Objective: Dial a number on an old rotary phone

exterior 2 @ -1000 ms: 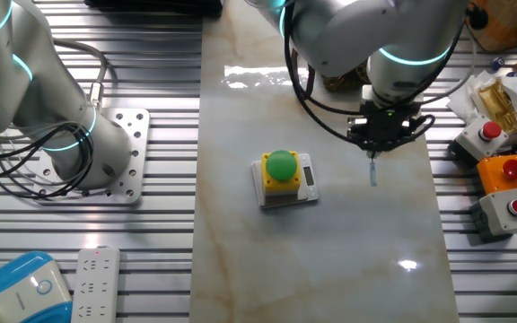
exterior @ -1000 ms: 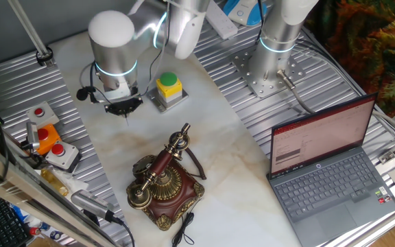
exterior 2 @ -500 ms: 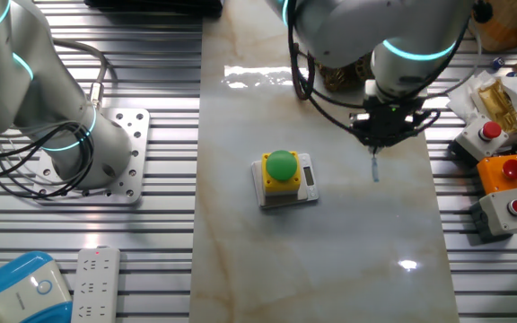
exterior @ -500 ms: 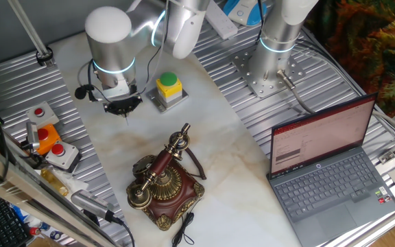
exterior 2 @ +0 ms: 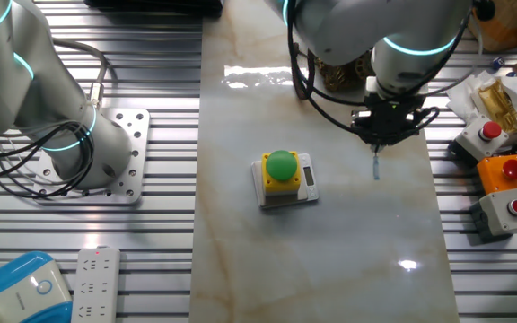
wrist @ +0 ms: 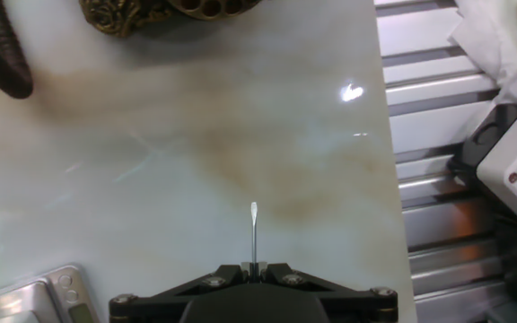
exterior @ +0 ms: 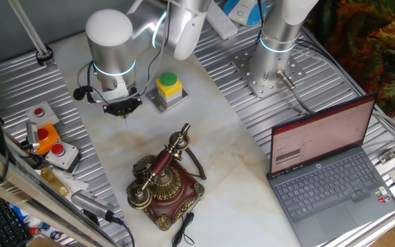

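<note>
The old rotary phone point(exterior: 164, 182), dark wood with brass trim, stands on the marble slab with its handset on the cradle. In the other fixed view only a brass bit of the phone point(exterior 2: 346, 77) shows behind the arm. The hand view catches the phone's brass edge point(wrist: 164, 11) and black cord point(wrist: 0, 65) at the top. My gripper point(exterior: 124, 108) point(exterior 2: 377, 144) point(wrist: 253, 267) hangs over bare marble, away from the phone, shut on a thin metal pin point(wrist: 253, 231) that points down at the slab.
A yellow box with a green button point(exterior: 168, 88) point(exterior 2: 282, 172) sits beside the gripper. Grey and orange boxes with red buttons point(exterior: 52, 147) point(exterior 2: 508, 188) line the slab's edge. An open laptop point(exterior: 328, 171) and a second arm's base point(exterior: 271, 65) stand beyond the slab.
The gripper with its pin has drifted a little sideways over the marble since a second ago. In the last half second it has barely moved. The phone is unmoved.
</note>
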Motion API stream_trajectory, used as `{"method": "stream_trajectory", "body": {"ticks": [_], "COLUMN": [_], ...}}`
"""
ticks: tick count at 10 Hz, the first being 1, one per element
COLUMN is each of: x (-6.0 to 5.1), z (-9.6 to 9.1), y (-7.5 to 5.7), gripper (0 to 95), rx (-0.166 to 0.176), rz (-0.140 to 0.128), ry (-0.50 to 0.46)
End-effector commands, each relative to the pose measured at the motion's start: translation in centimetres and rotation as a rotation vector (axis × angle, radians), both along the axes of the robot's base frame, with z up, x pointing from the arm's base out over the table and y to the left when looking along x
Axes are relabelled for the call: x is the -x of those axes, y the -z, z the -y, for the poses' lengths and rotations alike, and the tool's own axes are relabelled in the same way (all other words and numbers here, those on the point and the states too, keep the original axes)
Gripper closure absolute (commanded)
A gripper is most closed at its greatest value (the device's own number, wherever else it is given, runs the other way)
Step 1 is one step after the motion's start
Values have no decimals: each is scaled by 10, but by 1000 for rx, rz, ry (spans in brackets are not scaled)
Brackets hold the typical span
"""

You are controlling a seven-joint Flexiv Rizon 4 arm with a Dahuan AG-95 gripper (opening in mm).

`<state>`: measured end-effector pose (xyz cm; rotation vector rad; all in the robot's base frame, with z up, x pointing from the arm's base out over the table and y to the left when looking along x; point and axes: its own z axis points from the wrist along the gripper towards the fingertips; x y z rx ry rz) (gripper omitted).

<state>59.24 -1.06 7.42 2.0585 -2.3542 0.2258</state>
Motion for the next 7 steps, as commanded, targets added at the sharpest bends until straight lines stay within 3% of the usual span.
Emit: {"method": "stream_trajectory", "body": {"ticks": [1, 5, 7], "x": [-1, -3, -5], "z": [-2, -7, -12], "y": [-1, -7, -13], "gripper": [950, 950, 950], "rx": [-9, -12, 5], "rz": [-3, 6, 3], "ry": [36, 97, 112]}}
